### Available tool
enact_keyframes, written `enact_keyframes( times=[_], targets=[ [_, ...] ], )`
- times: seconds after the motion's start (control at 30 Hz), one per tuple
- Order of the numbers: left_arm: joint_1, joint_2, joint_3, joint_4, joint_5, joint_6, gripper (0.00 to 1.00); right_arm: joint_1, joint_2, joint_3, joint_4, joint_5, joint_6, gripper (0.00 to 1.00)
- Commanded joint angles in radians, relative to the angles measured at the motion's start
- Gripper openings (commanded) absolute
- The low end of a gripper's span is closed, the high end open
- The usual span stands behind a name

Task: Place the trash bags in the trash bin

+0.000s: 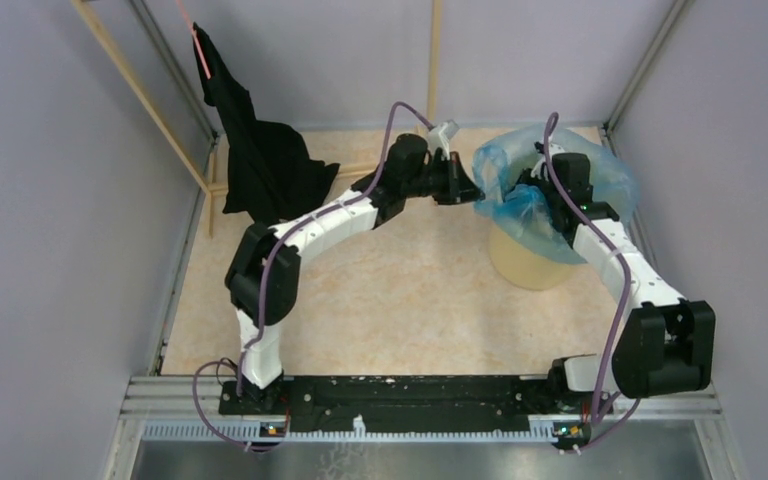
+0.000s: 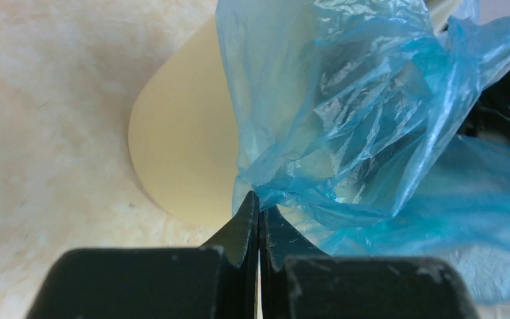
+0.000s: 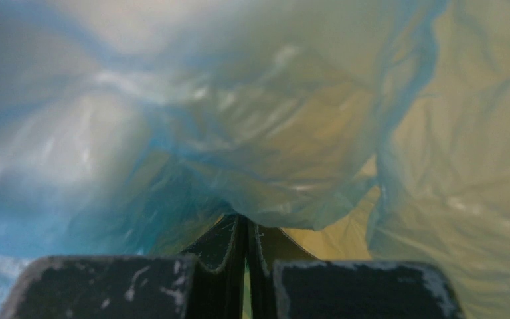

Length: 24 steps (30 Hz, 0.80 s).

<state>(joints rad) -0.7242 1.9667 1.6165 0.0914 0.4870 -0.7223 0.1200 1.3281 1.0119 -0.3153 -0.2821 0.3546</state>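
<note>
The light-blue trash bag (image 1: 520,180) is draped over the top of the yellow trash bin (image 1: 530,262) at the back right. My left gripper (image 1: 468,185) is shut on the bag's left edge; in the left wrist view its tips (image 2: 257,203) pinch the blue film (image 2: 345,113) in front of the bin's wall (image 2: 186,139). My right gripper (image 1: 540,200) reaches in under the film over the bin's mouth and is shut on a fold; in the right wrist view its tips (image 3: 246,222) pinch the bag (image 3: 239,133), with yellow bin (image 3: 325,242) behind.
A black cloth (image 1: 250,150) hangs from a wooden frame (image 1: 140,90) at the back left. Grey walls enclose the table (image 1: 400,290). The black arm-base rail (image 1: 410,395) runs along the near edge.
</note>
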Motion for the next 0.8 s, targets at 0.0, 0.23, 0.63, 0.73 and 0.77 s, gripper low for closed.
enact_keyframes(
  times=[0.0, 0.23, 0.63, 0.73, 0.77],
  targets=[
    [0.038, -0.210, -0.128, 0.016, -0.050, 0.069, 0.00, 0.007, 0.018, -0.027, 0.145, -0.260, 0.082, 0.00],
    [0.059, -0.456, -0.370, 0.053, -0.123, 0.074, 0.00, 0.197, 0.018, -0.057, 0.305, -0.317, 0.225, 0.00],
    [0.068, -0.690, -0.348, -0.151, -0.261, 0.212, 0.00, 0.267, -0.134, 0.205, -0.022, -0.071, 0.064, 0.00],
    [0.067, -0.681, -0.307, -0.143, -0.243, 0.233, 0.00, 0.225, -0.181, 0.293, -0.123, 0.022, 0.001, 0.00],
    [0.068, -0.678, -0.295, -0.138, -0.244, 0.244, 0.00, 0.201, -0.191, 0.310, -0.126, 0.021, -0.005, 0.00]
  ],
)
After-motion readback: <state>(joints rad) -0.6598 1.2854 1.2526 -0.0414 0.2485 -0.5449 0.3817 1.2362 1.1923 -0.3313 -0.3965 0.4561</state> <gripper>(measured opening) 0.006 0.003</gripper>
